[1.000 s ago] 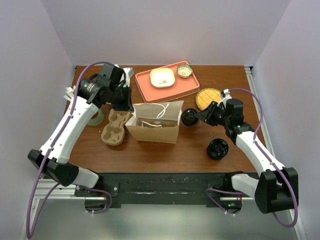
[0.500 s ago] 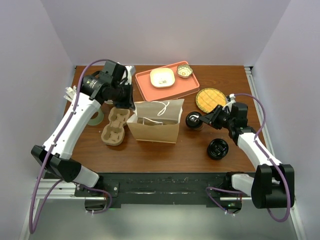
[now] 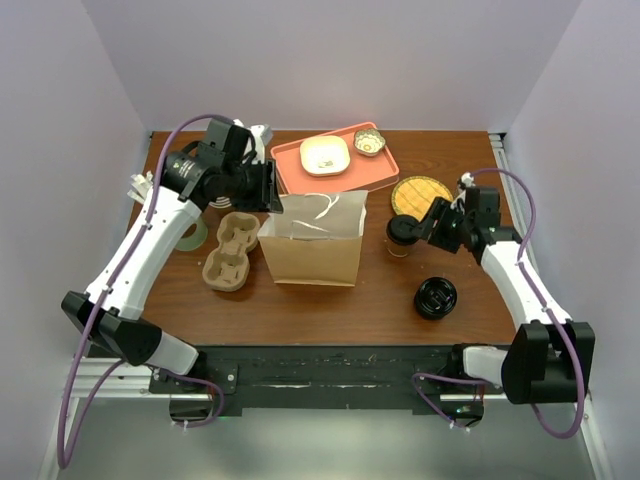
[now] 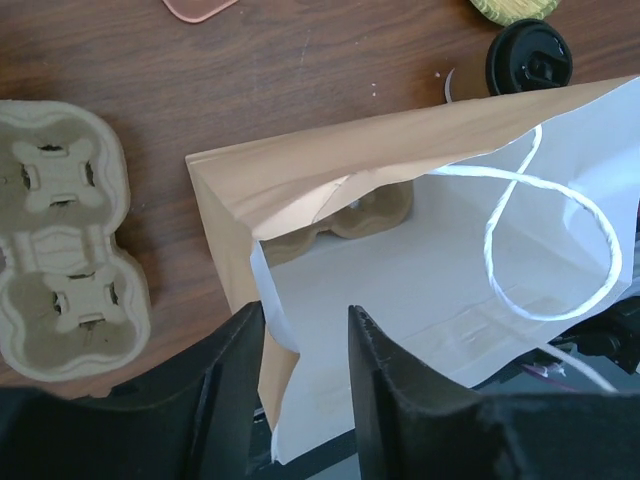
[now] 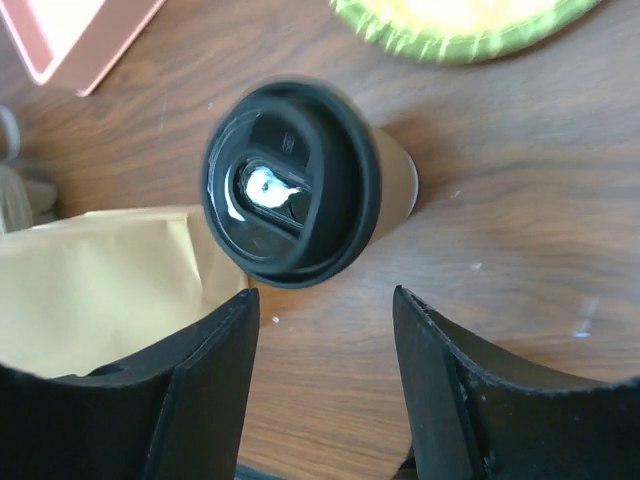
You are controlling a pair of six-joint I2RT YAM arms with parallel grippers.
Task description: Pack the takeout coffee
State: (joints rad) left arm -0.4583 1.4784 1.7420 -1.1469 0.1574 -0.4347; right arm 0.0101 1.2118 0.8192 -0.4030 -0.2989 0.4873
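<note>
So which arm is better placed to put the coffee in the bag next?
Right: the right gripper is open right at the takeout coffee beside the paper bag, while the left gripper straddles the bag's opposite rim.

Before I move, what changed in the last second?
The right gripper carried the black-lidded paper coffee cup rightward from the brown paper bag and let it go, upright. The left gripper opened at the bag's rim; the bag stands taller. Cardboard cup carrier, orange tray unchanged.

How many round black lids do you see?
2. One lid tops the coffee right of the bag; the other lid sits alone on the table, nearer the right arm's base. More may hide inside the bag.
</note>
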